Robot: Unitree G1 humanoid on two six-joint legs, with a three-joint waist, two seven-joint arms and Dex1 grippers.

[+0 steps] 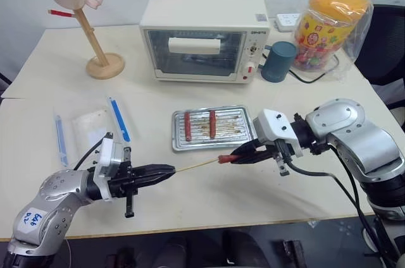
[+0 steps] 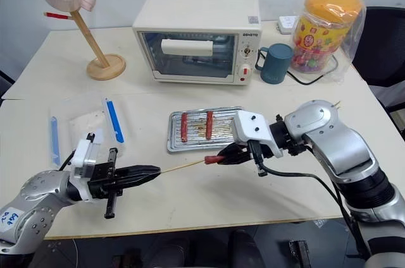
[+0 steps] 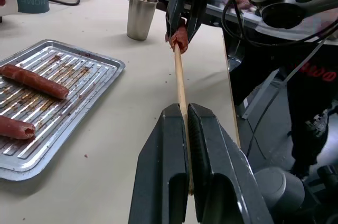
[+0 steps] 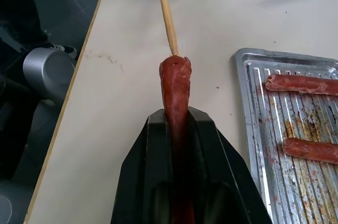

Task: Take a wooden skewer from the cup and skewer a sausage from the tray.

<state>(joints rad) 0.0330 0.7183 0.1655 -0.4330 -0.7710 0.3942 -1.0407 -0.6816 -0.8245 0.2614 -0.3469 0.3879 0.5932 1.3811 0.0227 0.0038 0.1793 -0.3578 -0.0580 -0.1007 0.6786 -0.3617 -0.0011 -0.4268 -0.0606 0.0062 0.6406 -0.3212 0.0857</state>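
Left tool (image 1: pixel 166 172) is clamped on the near-left end of the wooden skewer (image 1: pixel 196 166), which we see running level above the counter (image 1: pixel 253 192) toward the right. Right tool (image 1: pixel 235 156) grips the sausage (image 1: pixel 225 158) lengthwise between its black fingers (image 4: pixel 211 182); we note the skewer's tip meeting the sausage's exposed end, and from the right wrist view the stick appears to enter it. Both are held in the air just near of the tray (image 1: pixel 180 145). We count two other sausages (image 1: pixel 188 126) lying side by side in the tray's left half. We see the cup (image 3: pixel 141 16), with sticks in it, standing on the counter at the right, beyond the right tool.
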